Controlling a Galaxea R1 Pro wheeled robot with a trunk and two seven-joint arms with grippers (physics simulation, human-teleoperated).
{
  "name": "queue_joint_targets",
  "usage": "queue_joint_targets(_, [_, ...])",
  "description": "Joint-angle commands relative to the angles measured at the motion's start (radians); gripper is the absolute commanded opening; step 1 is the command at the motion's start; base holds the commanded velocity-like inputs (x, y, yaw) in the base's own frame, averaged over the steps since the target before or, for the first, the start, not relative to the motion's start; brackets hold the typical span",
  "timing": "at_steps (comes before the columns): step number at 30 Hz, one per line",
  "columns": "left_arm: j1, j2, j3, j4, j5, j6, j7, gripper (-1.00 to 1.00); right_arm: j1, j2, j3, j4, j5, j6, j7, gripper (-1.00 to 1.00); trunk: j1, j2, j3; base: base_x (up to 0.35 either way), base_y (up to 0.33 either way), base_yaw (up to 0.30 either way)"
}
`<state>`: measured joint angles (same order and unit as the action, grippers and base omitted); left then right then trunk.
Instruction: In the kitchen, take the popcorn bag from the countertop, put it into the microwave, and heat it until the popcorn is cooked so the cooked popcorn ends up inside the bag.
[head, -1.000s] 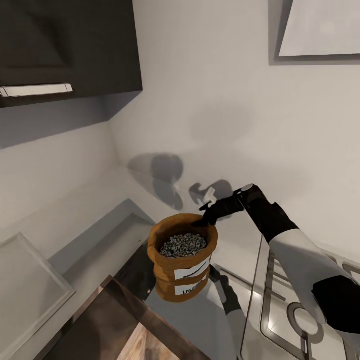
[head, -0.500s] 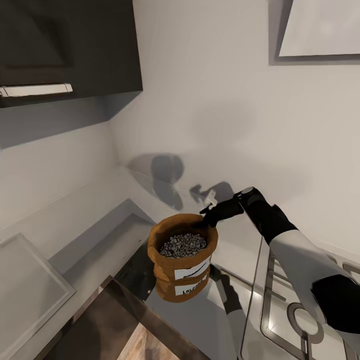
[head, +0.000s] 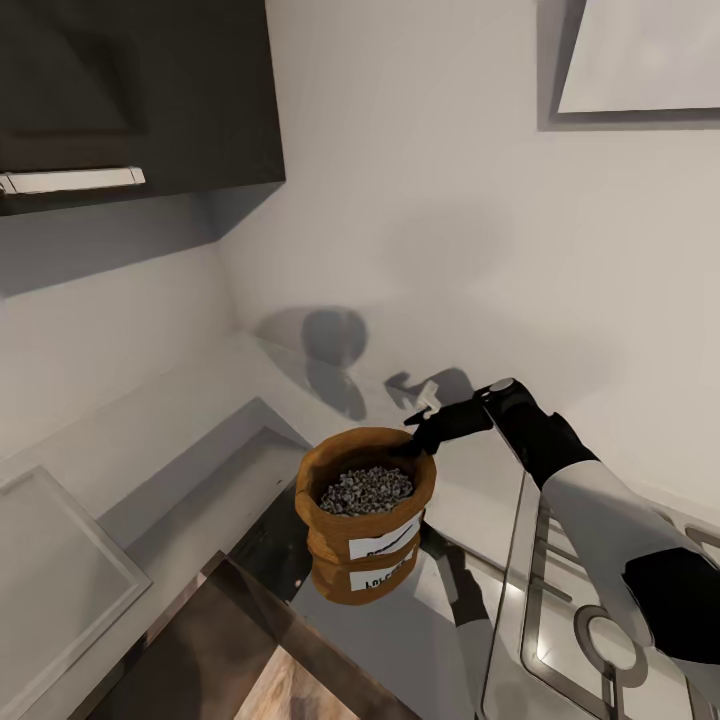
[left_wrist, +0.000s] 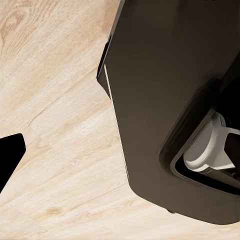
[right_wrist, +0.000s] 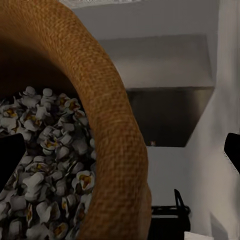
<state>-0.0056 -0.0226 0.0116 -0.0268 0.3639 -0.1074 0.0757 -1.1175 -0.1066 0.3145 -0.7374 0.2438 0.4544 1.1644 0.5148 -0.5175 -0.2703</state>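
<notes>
At frame centre, our right gripper (head: 420, 437) is open astride the rolled rim of the tan cloth popcorn bag (head: 366, 520), which stands upright so the whitish popcorn (head: 365, 490) stays in.

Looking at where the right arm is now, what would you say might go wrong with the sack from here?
1. The right gripper meets the squat tan cloth popcorn bag only at its rolled rim, so the soft cloth may fold or slip free.
2. The bag is open and full of pale popcorn; a tilt could spill it.
3. The steel gas hob lies close beside it.
</notes>
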Motion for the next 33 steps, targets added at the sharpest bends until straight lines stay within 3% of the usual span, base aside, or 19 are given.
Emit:
queue_joint_targets(1, [0.0, 0.0, 0.001, 0.0, 0.003, -0.003, 0.002, 1.0, -0.001, -0.001, 0.002, -0.002, 0.002, 0.001, 0.004, 1.0, 0.0, -0.001, -0.002, 0.0, 0.0, 0.0])
queue_joint_targets(10, [0.0, 0.0, 0.001, 0.0, 0.003, -0.003, 0.003, 1.0, -0.001, -0.002, 0.006, 0.008, 0.005, -0.113, 0.012, 1.0, 0.0, -0.001, -0.002, 0.0, 0.0, 0.0])
queue_joint_targets(18, [0.0, 0.0, 0.001, 0.0, 0.003, -0.003, 0.004, 1.0, -0.001, -0.002, 0.008, 0.091, 0.01, -0.183, 0.012, 1.0, 0.0, -0.001, -0.002, 0.0, 0.0, 0.0])
queue_joint_targets(19, [0.0, 0.0, 0.001, 0.0, 0.003, -0.003, 0.004, 1.0, -0.001, -0.002, 0.008, 0.092, 0.01, -0.185, 0.012, -1.0, 0.0, -0.001, -0.002, 0.0, 0.0, 0.0])
queue_joint_targets(33, [0.0, 0.0, 0.001, 0.0, 0.003, -0.003, 0.003, 1.0, -0.001, 0.005, 0.001, 0.093, -0.003, -0.168, -0.002, -1.0, 0.0, -0.001, -0.002, 0.0, 0.0, 0.0])
